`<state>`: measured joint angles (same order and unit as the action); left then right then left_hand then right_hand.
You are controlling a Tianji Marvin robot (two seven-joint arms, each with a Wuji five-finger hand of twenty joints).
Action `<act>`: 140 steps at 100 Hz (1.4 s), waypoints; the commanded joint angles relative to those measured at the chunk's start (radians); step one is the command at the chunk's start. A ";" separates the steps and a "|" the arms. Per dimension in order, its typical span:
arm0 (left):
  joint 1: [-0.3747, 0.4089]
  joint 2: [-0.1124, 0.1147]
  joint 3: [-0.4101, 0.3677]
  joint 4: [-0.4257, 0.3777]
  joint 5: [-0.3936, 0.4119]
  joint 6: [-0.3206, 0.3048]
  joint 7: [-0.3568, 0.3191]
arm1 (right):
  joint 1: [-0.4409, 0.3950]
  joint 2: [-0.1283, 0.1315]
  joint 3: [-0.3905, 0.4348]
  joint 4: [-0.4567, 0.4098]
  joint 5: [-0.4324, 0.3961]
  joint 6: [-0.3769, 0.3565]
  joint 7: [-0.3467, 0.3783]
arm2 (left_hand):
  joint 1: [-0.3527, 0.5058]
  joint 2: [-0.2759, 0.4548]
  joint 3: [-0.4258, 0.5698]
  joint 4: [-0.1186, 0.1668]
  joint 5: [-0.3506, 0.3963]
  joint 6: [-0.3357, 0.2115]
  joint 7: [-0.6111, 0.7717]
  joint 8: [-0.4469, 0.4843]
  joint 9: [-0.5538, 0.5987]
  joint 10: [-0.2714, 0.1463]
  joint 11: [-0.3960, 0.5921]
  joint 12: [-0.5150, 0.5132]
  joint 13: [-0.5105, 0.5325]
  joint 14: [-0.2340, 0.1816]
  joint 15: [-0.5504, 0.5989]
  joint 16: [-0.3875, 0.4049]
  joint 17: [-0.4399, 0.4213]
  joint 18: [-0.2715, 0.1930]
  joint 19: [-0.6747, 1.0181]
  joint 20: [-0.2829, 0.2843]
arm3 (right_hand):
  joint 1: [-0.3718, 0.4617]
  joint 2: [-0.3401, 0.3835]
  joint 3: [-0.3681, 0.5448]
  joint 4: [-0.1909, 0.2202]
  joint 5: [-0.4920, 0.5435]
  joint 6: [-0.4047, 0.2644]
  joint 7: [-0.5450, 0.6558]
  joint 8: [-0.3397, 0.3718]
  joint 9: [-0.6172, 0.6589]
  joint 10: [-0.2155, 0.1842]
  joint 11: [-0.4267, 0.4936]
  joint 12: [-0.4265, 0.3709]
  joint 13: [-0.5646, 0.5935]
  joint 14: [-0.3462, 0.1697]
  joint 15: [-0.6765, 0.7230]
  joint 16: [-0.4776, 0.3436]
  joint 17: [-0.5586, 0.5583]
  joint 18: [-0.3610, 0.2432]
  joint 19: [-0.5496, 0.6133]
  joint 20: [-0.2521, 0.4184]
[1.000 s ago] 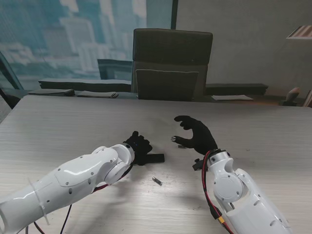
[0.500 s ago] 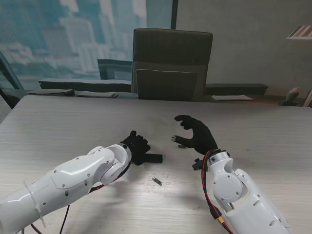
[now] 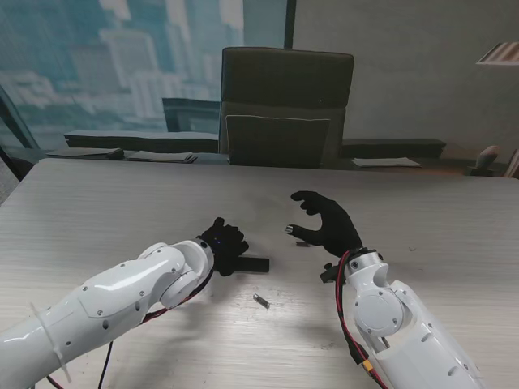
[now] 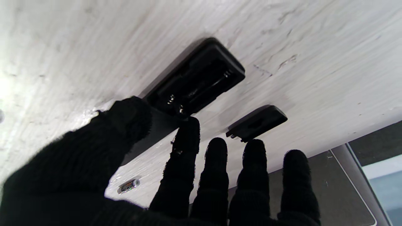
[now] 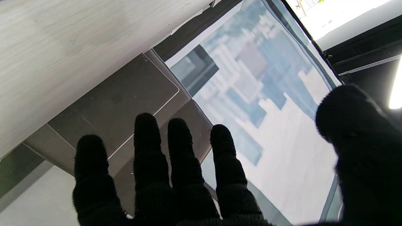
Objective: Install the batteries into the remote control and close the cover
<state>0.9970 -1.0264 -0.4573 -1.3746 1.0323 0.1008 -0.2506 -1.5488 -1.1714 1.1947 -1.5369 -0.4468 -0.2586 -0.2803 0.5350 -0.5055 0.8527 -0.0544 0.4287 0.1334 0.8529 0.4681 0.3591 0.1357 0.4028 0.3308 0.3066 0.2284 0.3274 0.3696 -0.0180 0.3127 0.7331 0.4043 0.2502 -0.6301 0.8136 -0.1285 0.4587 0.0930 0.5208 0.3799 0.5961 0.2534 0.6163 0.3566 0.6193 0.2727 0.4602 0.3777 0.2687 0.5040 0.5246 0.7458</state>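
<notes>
The black remote control [image 4: 194, 84] lies on the pale table with its battery bay open and empty. My left hand [image 3: 224, 243] rests part open over its near end, the fingers stretched out. In the stand view the remote [image 3: 255, 264] pokes out to the right of that hand. The loose black cover [image 4: 256, 122] lies just beyond it. One battery [image 3: 260, 301] lies on the table nearer to me, also seen as the battery [image 4: 128, 185]. My right hand [image 3: 326, 223] hovers with spread fingers [image 5: 147, 141] holding nothing; a small silvery thing [image 3: 289, 231] sits by its fingertips.
A grey office chair [image 3: 285, 105] stands behind the table's far edge [image 3: 243, 162]. Flat dark pads [image 3: 162, 156] and a sheet of paper [image 3: 386, 162] lie along that edge. Red and black cables [image 3: 347, 324] run beside my right forearm.
My left forearm has swung a little to the left and the hand has crept slightly left too, the remote shifting a touch with it. The right hand has stayed still.
</notes>
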 commanded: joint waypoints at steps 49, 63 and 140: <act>0.000 0.003 0.059 0.044 0.012 -0.023 0.029 | -0.008 -0.006 0.000 -0.003 0.009 -0.003 0.010 | 0.075 0.017 0.079 0.023 -0.182 -0.326 -0.211 -0.081 -0.066 -0.029 0.020 -0.004 -0.027 -0.022 0.005 0.002 -0.025 -0.014 0.005 -0.022 | 0.000 0.036 -0.005 0.025 0.004 0.001 0.011 -0.019 0.006 0.014 0.000 0.001 0.019 0.007 0.005 0.007 0.002 0.016 -0.022 0.022; 0.001 0.003 0.065 0.051 0.017 -0.028 0.047 | -0.008 -0.007 0.000 -0.003 0.010 -0.004 0.007 | 0.091 0.021 0.089 0.020 -0.187 -0.337 -0.174 -0.065 -0.068 -0.031 0.028 0.000 -0.026 -0.023 0.012 0.002 -0.023 -0.015 0.012 -0.022 | -0.004 0.039 -0.003 0.025 0.007 0.005 0.010 -0.020 0.009 0.016 -0.001 0.001 0.020 0.009 0.004 0.007 0.002 0.016 -0.022 0.022; 0.028 0.001 0.035 0.046 0.030 -0.035 0.077 | -0.008 -0.007 -0.001 -0.002 0.014 0.002 0.008 | -0.030 0.026 0.034 0.024 -0.181 -0.287 -0.218 -0.091 -0.079 -0.017 0.016 -0.007 -0.043 -0.014 0.004 0.001 -0.039 -0.010 0.002 -0.034 | -0.004 0.042 0.006 0.025 0.014 0.003 0.008 -0.022 0.011 0.017 -0.003 0.000 0.023 0.011 0.006 0.008 0.003 0.018 -0.023 0.022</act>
<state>1.0027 -1.0217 -0.4338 -1.3379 1.0643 0.0699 -0.1423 -1.5500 -1.1737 1.1950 -1.5361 -0.4363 -0.2566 -0.2842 0.5216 -0.4901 0.8839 -0.0431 0.3614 0.1662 0.9860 0.5552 0.3091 0.1113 0.4183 0.3303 0.2931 0.2098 0.3283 0.3692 -0.0294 0.3107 0.7330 0.3916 0.2502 -0.6044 0.8134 -0.1285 0.4700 0.0936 0.5208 0.3768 0.5982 0.2554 0.6163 0.3566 0.6293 0.2739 0.4612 0.3777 0.2688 0.5048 0.5239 0.7476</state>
